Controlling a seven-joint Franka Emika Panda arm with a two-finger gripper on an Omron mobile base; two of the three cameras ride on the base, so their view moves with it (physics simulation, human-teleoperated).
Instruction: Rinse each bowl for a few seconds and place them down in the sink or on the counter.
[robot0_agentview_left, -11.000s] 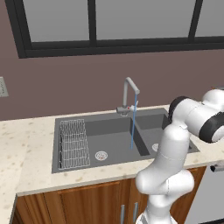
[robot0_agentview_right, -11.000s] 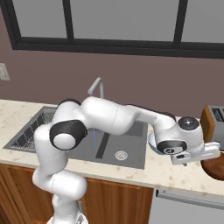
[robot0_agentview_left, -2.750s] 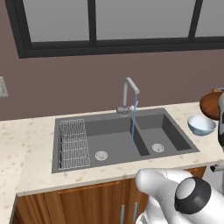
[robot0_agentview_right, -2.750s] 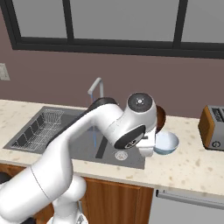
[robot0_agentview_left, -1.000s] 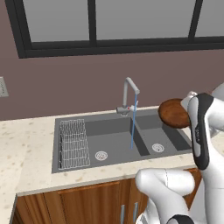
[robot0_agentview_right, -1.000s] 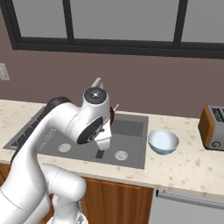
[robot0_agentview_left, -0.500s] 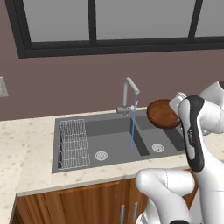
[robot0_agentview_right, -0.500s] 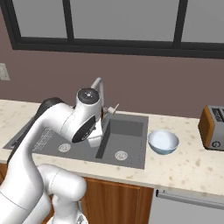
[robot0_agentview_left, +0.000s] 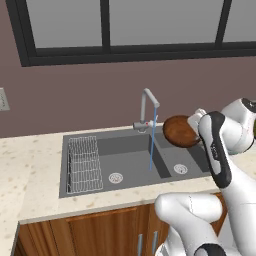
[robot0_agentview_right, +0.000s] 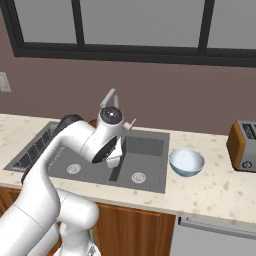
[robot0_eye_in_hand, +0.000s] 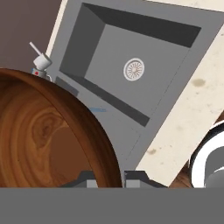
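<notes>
The brown wooden bowl (robot0_agentview_left: 180, 131) hangs on edge over the right basin of the sink (robot0_agentview_left: 125, 162), just right of the tap's (robot0_agentview_left: 148, 107) thin water stream (robot0_agentview_left: 151, 145), its rim pinched by the gripper's (robot0_eye_in_hand: 109, 177) narrowed fingers. To rinse properly, carry it left until the stream falls inside, cavity tilted upward. The pale blue-grey bowl (robot0_agentview_right: 186, 162) waits on the counter (robot0_agentview_right: 220, 187).

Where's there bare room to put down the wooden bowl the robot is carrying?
The right basin of the sink is bare around its drain, and the left basin is free between the wire rack and the water stream. The counter between the blue-grey bowl and the toaster is bare. The rack side holds only the empty rack.
</notes>
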